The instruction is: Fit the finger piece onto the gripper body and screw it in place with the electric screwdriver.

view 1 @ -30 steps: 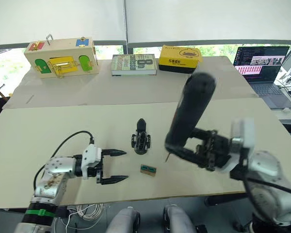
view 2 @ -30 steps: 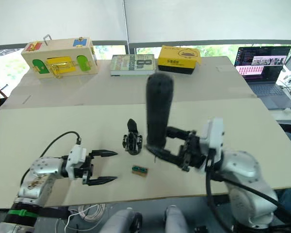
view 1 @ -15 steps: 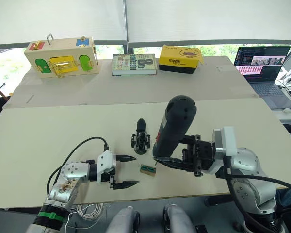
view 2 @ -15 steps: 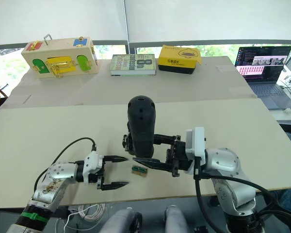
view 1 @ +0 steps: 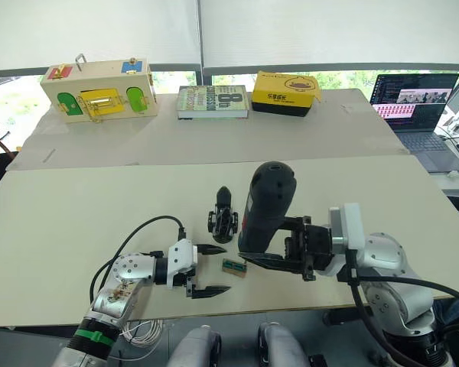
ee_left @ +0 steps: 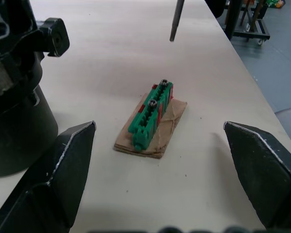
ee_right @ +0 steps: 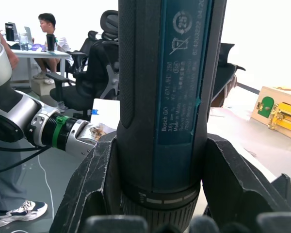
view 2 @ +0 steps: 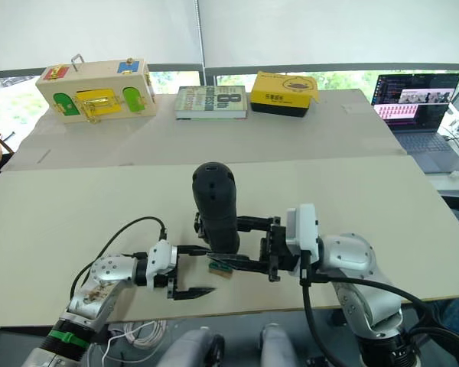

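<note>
The right claw (view 1: pixel 279 243) grips the screwdriver (view 1: pixel 265 203) upright; the left claw (view 1: pixel 211 269) gapes empty, screw block (ee_left: pixel 152 116) between its tips, gripper body (view 1: pixel 222 217) beyond; fastening seemingly not begun.

Office lab, laptop (view 1: pixel 410 107), office chairs (ee_right: pixel 99 68)

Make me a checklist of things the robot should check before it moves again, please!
1. Right pincer holding the electric screwdriver firmly: ok, clamped round its lower body.
2. Left pincer open and empty: ok.
3. Small green block lies between the left pincer's fingers: ok, untouched.
4. Gripper body standing on the table: ok.
5. Screwdriver bit clear of the green block: ok, it hangs above the table beyond it.
6. Finger piece already fitted: cannot tell.
</note>
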`<state>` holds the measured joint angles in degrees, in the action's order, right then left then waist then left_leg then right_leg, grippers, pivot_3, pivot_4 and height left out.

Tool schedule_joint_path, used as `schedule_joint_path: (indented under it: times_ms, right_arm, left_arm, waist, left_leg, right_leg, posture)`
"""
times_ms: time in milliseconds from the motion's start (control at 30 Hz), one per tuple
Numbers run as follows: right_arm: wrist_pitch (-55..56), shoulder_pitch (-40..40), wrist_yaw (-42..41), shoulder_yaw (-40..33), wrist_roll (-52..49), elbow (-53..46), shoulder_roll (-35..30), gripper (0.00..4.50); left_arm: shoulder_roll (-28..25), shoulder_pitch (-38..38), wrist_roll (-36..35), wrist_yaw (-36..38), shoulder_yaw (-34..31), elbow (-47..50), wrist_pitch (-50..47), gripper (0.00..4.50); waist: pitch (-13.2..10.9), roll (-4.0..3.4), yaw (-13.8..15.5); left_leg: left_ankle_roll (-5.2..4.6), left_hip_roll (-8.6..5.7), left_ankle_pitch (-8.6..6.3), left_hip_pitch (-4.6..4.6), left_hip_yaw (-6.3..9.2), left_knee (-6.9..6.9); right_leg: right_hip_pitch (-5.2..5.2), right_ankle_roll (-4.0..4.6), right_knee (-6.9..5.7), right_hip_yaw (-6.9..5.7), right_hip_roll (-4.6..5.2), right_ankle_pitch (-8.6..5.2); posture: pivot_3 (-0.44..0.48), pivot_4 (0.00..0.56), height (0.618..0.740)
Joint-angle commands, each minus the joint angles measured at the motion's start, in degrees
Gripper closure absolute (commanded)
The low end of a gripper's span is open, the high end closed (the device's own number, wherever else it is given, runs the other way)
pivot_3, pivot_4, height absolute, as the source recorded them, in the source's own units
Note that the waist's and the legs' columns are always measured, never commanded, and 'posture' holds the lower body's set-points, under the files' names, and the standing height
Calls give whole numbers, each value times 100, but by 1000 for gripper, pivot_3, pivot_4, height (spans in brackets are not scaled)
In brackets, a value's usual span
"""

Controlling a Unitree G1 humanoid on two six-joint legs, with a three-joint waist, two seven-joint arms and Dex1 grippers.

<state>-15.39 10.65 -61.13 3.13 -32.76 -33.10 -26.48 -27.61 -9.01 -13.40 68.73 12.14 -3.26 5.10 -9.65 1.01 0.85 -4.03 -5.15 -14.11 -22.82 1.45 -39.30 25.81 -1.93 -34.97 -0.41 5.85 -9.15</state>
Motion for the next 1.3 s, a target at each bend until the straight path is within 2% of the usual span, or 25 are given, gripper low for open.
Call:
schedule_joint_path:
  times_ms: [33, 700, 1300]
  right_arm:
    - [199, 56, 34, -40, -138, -164, -35, 2576]
    - [548, 67, 21, 219, 179, 289, -65, 2576]
    - [615, 75, 63, 326, 249, 318, -36, 2576]
  left_arm:
    - [52, 8, 74, -5, 200, -32, -25, 0]
    - [34, 75, 160, -126, 357, -55, -126, 0]
    - [13, 117, 173, -148, 360, -171, -46, 0]
  waist:
    - [0, 0, 2]
    - [2, -2, 16]
    - [2, -2, 17]
  left_leg:
    - [0, 0, 0, 0, 0, 0]
    - [-2, 0, -1, 7, 0, 0]
    - [-4, 0, -2, 21, 0, 0]
  right_leg:
    - [0, 0, 0, 0, 1, 0]
    - [-12, -2, 4, -2, 2, -1]
    - [-29, -5, 6, -4, 3, -3]
  posture:
    - [0, 150, 740]
    - [0, 150, 740]
    - [0, 150, 740]
